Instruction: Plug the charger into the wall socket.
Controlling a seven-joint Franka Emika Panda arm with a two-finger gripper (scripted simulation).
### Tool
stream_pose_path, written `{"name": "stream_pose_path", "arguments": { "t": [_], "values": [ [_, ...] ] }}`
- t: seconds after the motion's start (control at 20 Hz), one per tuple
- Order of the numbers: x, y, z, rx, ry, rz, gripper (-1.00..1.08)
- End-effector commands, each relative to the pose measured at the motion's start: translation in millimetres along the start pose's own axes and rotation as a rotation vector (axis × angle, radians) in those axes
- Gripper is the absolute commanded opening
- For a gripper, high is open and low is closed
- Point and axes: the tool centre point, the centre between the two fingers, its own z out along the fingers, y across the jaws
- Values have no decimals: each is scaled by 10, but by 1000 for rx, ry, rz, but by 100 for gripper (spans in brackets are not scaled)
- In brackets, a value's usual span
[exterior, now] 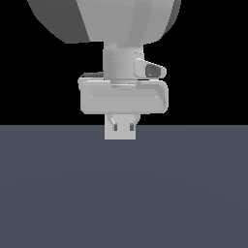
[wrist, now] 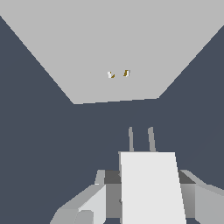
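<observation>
White boxy charger (wrist: 151,188) pinched in claw (wrist: 144,199); prongs face flat socket plate (wrist: 118,57).

Arm link (exterior: 104,19) runs off the exterior view's top edge. The wall socket (wrist: 113,48) is cropped in the wrist view, its two holes (wrist: 118,74) too tiny to read. The charger (wrist: 151,188) hides the end effector (wrist: 144,192) fingertips, itself cut off.

Flat, even simulator light, no glare and no cast shadows. The exterior view's upper half is pure black. Edges look soft and coarsely rendered; the socket (wrist: 117,52) holes are tiny, perhaps slightly smeared. No lens distortion shows.
</observation>
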Motion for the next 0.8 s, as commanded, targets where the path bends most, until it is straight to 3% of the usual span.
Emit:
{"name": "stream_pose_path", "arguments": {
  "t": [0.0, 0.75],
  "values": [
    [41, -37, -23, 11, -1, -30, -100],
    [98, -93, -47, 26, -4, -72, -100]
  ]
}}
